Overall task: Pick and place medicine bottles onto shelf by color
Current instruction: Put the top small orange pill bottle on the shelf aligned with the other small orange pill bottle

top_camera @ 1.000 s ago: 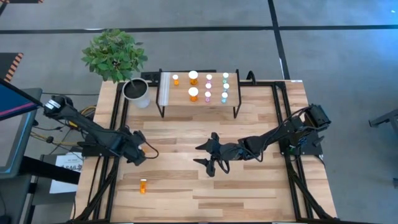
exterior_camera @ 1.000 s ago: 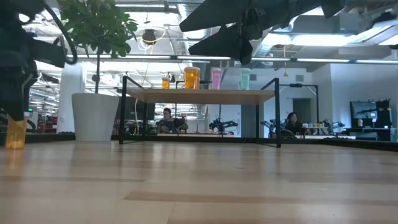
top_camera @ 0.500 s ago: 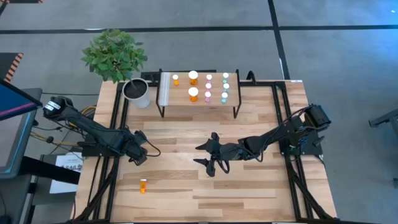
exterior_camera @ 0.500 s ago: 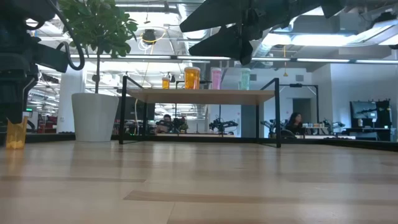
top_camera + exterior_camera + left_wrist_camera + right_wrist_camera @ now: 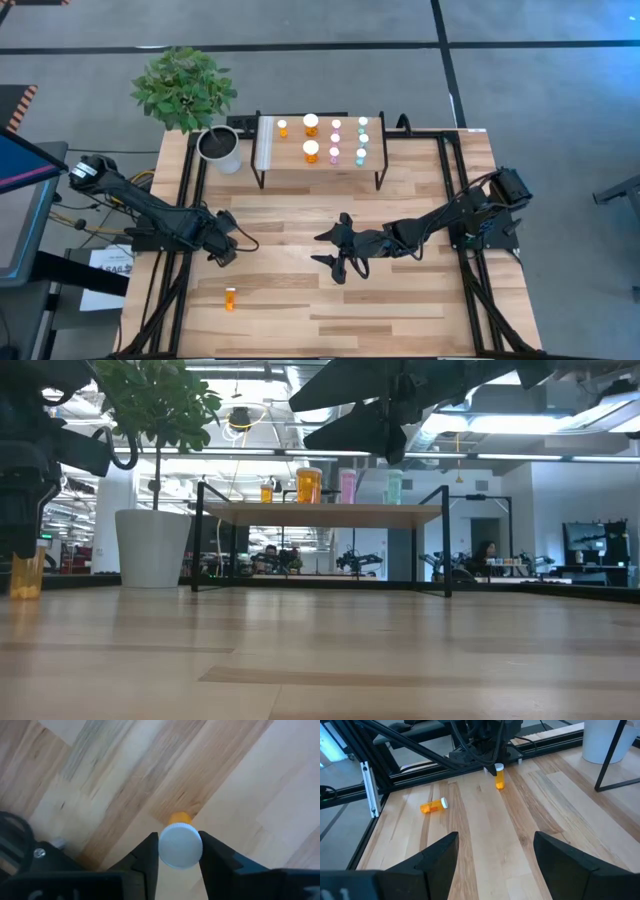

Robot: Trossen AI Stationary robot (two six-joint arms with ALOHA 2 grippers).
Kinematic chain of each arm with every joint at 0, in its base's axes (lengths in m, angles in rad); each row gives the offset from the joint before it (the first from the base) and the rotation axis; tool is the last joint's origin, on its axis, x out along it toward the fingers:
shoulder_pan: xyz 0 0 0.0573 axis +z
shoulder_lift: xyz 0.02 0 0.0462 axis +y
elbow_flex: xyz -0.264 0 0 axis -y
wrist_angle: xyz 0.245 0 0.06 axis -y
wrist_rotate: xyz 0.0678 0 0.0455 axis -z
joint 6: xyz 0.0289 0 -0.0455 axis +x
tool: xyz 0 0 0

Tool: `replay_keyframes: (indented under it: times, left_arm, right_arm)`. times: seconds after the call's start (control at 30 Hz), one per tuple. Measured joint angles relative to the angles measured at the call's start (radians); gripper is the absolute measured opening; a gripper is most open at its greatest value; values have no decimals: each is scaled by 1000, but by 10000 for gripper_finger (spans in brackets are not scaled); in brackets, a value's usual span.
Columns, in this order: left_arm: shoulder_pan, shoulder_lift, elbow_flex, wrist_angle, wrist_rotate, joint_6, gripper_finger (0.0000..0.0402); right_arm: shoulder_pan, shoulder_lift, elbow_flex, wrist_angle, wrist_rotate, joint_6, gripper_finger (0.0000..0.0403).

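A small orange medicine bottle (image 5: 179, 816) with a white cap stands upright on the table near its left edge. My left gripper (image 5: 180, 851) points down over it, shut on it. The same bottle (image 5: 499, 776) shows in the right wrist view and in the low view (image 5: 25, 575). A second orange bottle (image 5: 231, 298) lies on its side nearer the front edge. The shelf (image 5: 318, 158) at the back carries several orange, pink and teal bottles. My right gripper (image 5: 335, 252) hangs open above the table's middle, touching nothing. My left gripper pinches the bottle's white cap (image 5: 180, 845) between its two fingers (image 5: 148, 856), one on each side of the cap's rim. The fingers come from above, pointing down. The bottle stays upright with its base on the table (image 5: 25, 592).
A white plant pot (image 5: 220, 150) with a leafy plant stands at the back left beside the shelf. Black frame rails (image 5: 185, 200) run along the table's left and right sides. Bare wood lies between the two grippers and in front of the shelf.
My left gripper's fingers have drawn together around the upright orange bottle's cap while the hand stayed in place. The bottle stands where it stood.
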Motion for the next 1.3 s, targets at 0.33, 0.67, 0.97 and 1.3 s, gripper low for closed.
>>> replay_keyframes:
  times: [0.33, 0.67, 0.97, 1.3]
  left_arm:
    - [6, -15, 156, 12, -51, 115, 110]
    - [224, 16, 521, -31, -146, 529, 108]
    - [526, 260, 886, -163, -126, 941, 108]
    - [776, 520, 1132, -200, -21, 1216, 108]
  right_arm:
    - [0, 0, 0, 0, 0, 0, 282]
    - [0, 0, 0, 0, 0, 4, 282]
    - [0, 0, 0, 0, 0, 10, 282]
    - [0, 0, 0, -8, 0, 10, 282]
